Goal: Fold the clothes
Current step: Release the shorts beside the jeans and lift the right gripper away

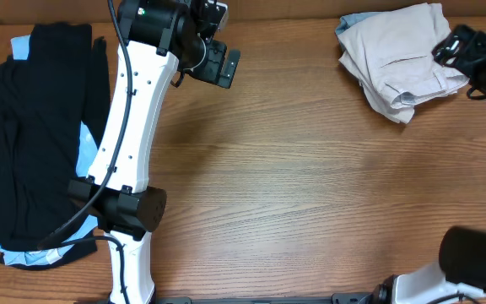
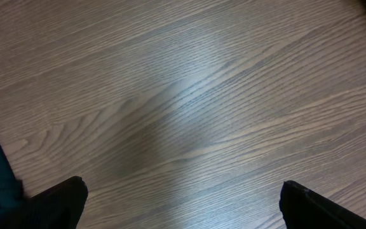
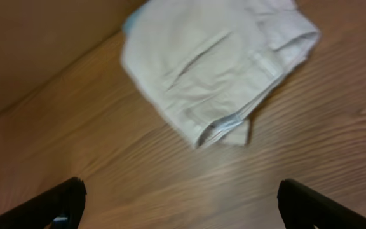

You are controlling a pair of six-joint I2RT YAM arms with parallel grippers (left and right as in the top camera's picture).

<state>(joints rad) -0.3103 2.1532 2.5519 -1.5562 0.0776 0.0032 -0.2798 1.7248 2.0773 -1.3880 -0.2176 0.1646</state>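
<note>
Pale beige shorts [image 1: 399, 59] lie folded in a bundle at the table's far right, with a bit of light-blue cloth [image 1: 350, 23] under their back edge. They also show in the right wrist view [image 3: 215, 63]. A pile of black garments [image 1: 32, 127] with light-blue cloth [image 1: 24, 256] beneath lies at the far left. My left gripper [image 1: 222, 61] is open and empty over bare wood at the back, right of the black pile; its view [image 2: 180, 197] shows mostly table, with some black and light-blue cloth at the left edge. My right gripper [image 1: 456, 46] is open and empty at the beige bundle's right edge [image 3: 180, 197].
The wooden table [image 1: 310, 186] spans the view. The left arm's white link and black joint [image 1: 125, 207] stretch along the black pile's right side. The right arm's base [image 1: 471, 253] is at the front right corner.
</note>
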